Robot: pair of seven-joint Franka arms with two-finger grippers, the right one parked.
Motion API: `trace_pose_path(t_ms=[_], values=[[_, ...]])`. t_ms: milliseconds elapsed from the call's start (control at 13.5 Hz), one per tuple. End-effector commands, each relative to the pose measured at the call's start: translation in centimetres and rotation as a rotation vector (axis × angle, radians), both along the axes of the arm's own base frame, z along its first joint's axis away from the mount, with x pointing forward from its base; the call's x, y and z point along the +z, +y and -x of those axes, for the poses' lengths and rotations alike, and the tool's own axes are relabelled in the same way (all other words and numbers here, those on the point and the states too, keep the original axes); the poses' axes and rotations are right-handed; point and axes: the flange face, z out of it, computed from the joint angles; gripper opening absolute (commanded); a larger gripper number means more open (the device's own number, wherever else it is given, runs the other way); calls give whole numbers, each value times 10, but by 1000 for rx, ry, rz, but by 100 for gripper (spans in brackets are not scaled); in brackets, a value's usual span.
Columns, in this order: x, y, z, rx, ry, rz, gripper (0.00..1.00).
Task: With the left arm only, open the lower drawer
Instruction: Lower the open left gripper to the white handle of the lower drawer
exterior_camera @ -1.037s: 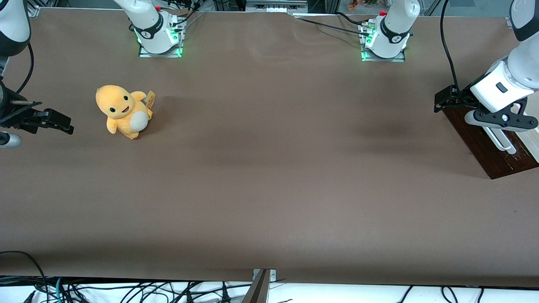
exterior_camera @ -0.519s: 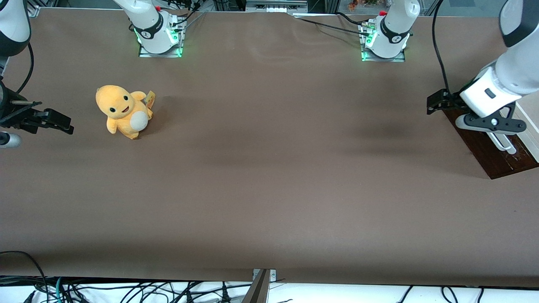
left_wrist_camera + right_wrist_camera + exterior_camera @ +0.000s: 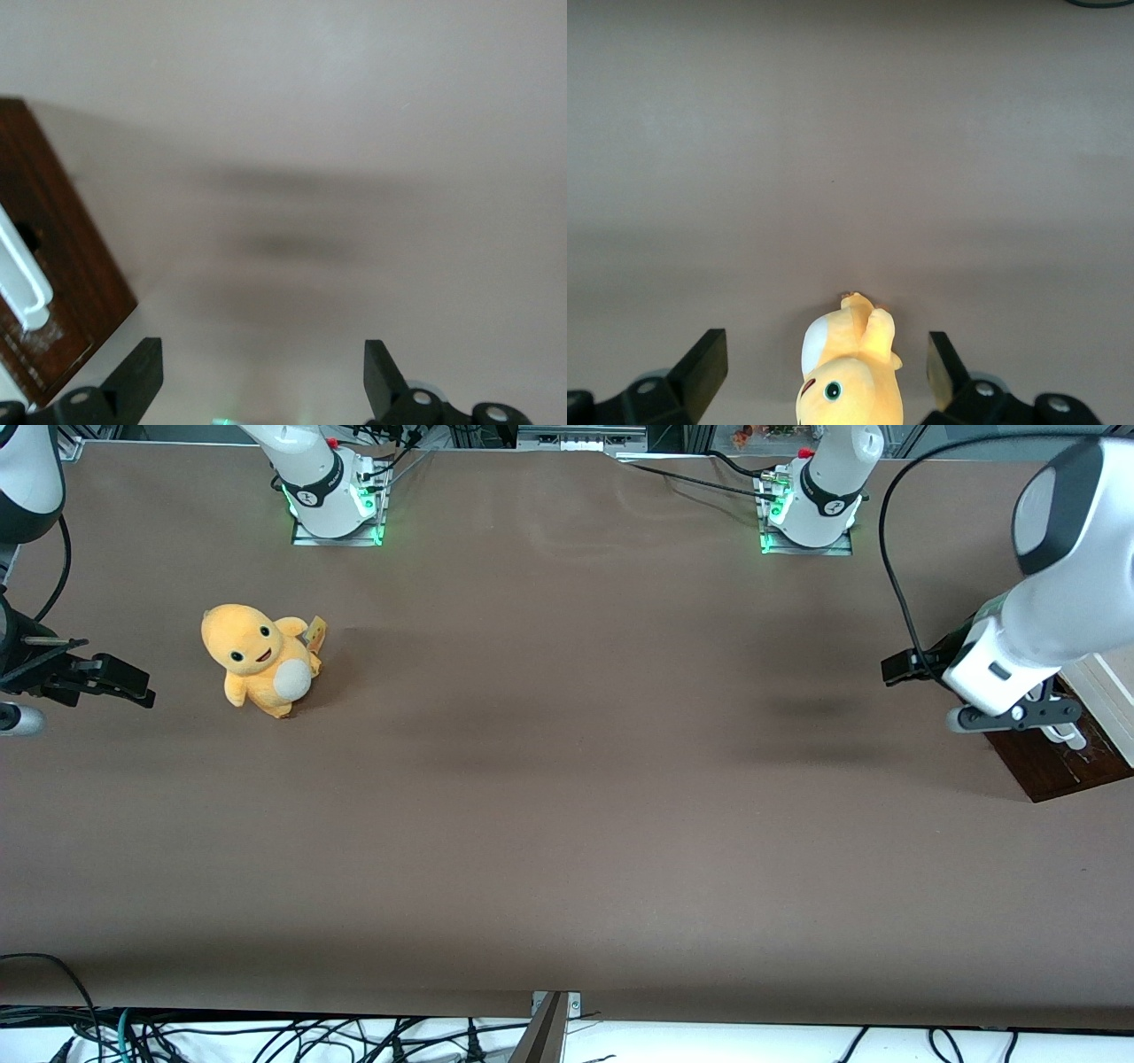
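Apparently the spread pincer (image 3: 259,385) hangs just beside the lower drawer (image 3: 1045,760).

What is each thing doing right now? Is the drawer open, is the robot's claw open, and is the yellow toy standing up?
lower drawer: closed, its white bar handle free, nothing gripping it.
gripper: open, empty, above bare table beside the drawer.
left arm: reaching over the drawer end of the table.
plush toy: lying on the table, toward the parked arm's end.

Brown table (image 3: 567,824), evenly lit
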Motion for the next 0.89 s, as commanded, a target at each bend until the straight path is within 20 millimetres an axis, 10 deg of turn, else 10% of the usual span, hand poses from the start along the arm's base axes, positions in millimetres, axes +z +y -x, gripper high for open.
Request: trace_pose_path(t_ms=[0, 815], values=[[-31, 14, -4, 10, 113, -116, 100], [-175, 53, -25, 16, 294, -611, 100]])
